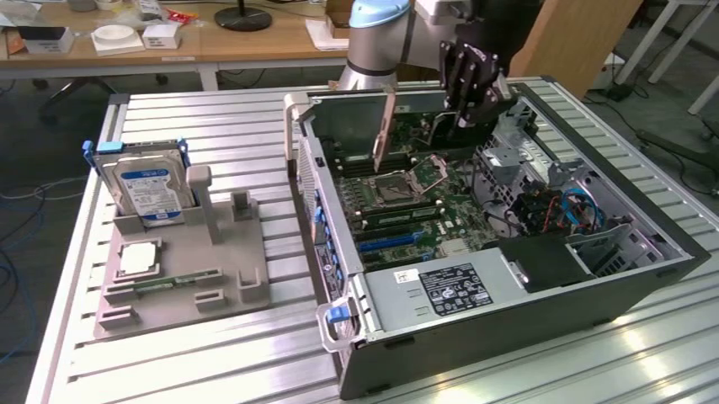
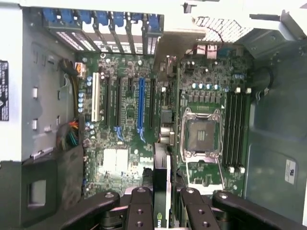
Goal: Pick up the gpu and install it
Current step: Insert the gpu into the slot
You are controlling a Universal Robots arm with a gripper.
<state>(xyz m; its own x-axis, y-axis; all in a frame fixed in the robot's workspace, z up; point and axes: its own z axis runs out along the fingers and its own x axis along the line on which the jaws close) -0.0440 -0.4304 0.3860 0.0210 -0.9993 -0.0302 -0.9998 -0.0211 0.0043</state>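
The claw (image 1: 477,101), at one o'clock in the exterior view, is clenched on the gpu (image 1: 354,122), gripping the card by its upper edge. I see the green board held upright on its long edge over the open computer case (image 1: 629,278). Its silver bracket (image 1: 295,108) points toward the case's rear wall, at about twelve o'clock from the frame's centre. From my wrist camera, the fingers (image 2: 140,206) press on either side of the card's dark edge (image 2: 161,163), which hangs over the motherboard (image 2: 115,158). In that view the edge lies between the long blue slot (image 2: 141,105) and the CPU socket (image 2: 200,133). In the exterior view, the power supply (image 1: 450,290) fills the case's corner at six o'clock. At nine o'clock, well apart from the case, a hard drive (image 1: 146,185) stands upright in a grey holder (image 1: 231,278). A memory stick (image 1: 174,280) lies flat in the same holder, on the slatted metal table (image 1: 202,370).
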